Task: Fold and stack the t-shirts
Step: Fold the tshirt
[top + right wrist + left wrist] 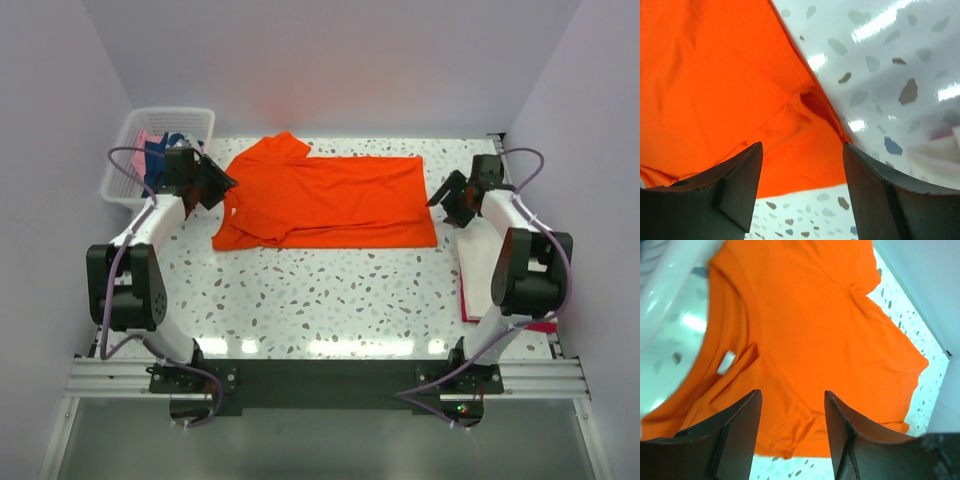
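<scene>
Bright orange cloth t-shirt (325, 200) spread flat at upper centre of speckled white table (330, 300). Left gripper (222, 185) by its left edge, right gripper (443, 200) by its right edge, both with jaws apart, gripping nothing.

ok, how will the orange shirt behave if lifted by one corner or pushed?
Probably floppy: the orange t-shirt lies flat with bunched folds at its collar end, so a lifted corner would likely drape. Pushed, it would probably wrinkle rather than slide whole on the table.
</scene>
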You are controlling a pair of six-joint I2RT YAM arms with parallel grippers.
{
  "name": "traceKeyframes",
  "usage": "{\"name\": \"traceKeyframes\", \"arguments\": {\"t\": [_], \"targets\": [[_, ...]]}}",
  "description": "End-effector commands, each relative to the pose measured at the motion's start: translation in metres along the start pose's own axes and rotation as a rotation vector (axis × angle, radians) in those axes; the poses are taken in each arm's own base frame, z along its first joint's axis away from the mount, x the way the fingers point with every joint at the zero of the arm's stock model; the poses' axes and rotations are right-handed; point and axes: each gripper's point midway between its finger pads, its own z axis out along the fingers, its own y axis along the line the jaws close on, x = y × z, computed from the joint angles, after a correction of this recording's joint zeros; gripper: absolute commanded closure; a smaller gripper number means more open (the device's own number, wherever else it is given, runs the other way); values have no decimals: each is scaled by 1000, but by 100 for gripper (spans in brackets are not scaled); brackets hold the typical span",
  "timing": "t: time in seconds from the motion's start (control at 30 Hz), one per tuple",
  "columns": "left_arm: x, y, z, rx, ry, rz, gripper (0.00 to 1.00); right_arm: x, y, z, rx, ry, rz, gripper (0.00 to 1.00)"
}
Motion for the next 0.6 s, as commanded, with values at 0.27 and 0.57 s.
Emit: {"name": "traceKeyframes", "arguments": {"t": [0.27, 0.57], "targets": [[43, 86, -70, -255, -91, -17, 54, 57, -22, -28, 37, -4, -46, 42], [59, 75, -40, -149, 9, 46, 54, 82, 24, -25, 19, -3, -252, 42]]}}
